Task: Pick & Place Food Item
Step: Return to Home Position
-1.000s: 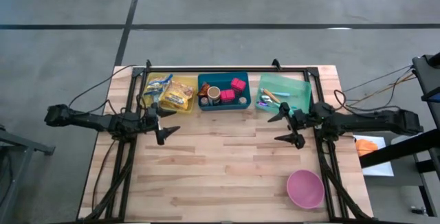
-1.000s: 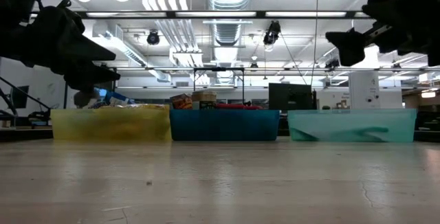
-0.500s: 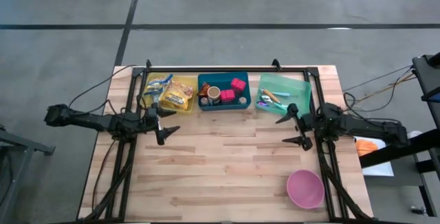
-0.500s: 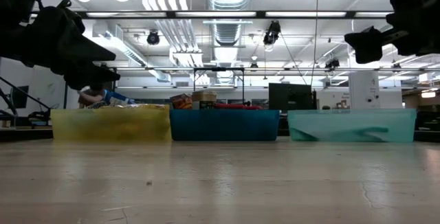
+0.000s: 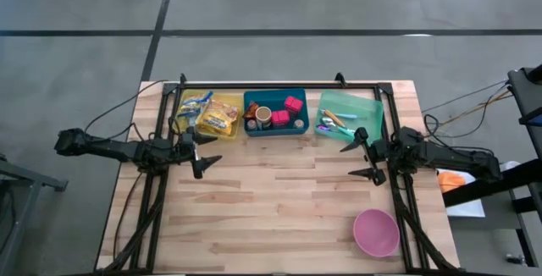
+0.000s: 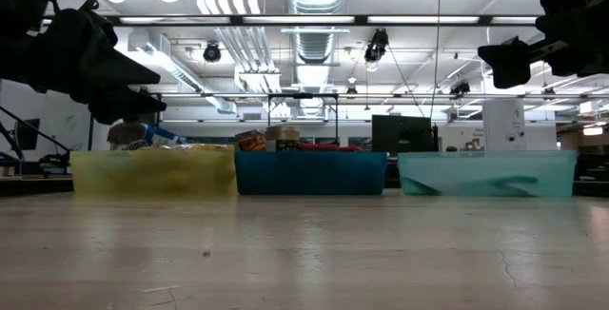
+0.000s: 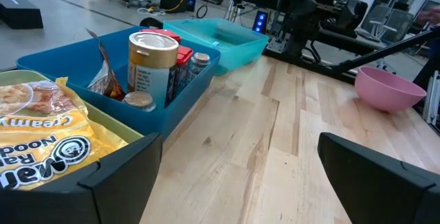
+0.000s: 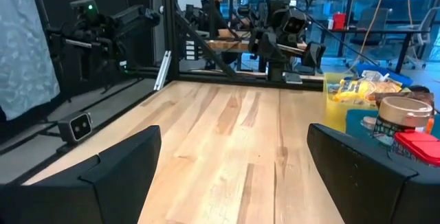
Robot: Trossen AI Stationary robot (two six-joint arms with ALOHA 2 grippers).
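Right gripper (image 5: 356, 159) has drawn back toward 3 o'clock, jaws apart and empty, mirroring the left gripper (image 5: 206, 149) parked likewise at 9 o'clock, evidently homing.

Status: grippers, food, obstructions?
Left gripper open, empty. Right gripper open, empty. Red seasoning box inside blue plastic bin. Round pink bowl on wooden table.

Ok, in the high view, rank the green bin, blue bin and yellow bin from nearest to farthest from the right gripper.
1. Green bin: at the right end of the row, just past the right gripper.
2. Blue bin: middle of the row, one bin farther along.
3. Yellow bin: at the row's opposite, left end.
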